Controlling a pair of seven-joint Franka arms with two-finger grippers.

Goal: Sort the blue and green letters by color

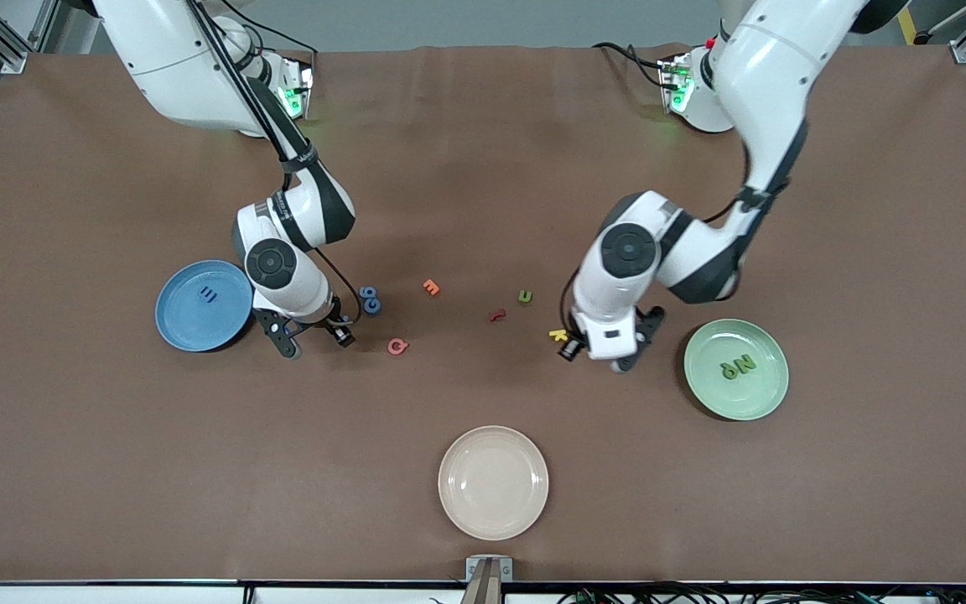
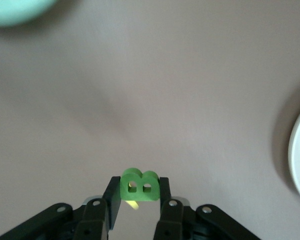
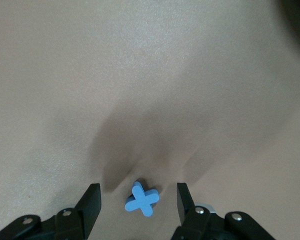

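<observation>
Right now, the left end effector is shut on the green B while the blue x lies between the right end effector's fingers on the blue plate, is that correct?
Nearly. The blue x lies on the bare table, not the blue plate, as the right wrist view shows. It is between the right end effector's fingers, and the left end effector is shut on the green B.

Left gripper (image 2: 140, 192): raised over the table, fingers (image 2: 112, 192) clamped on a green B (image 2: 139, 186). Right gripper (image 3: 138, 200): low over the table, fingers (image 3: 91, 199) parted around a blue x (image 3: 141, 199), not touching.
</observation>
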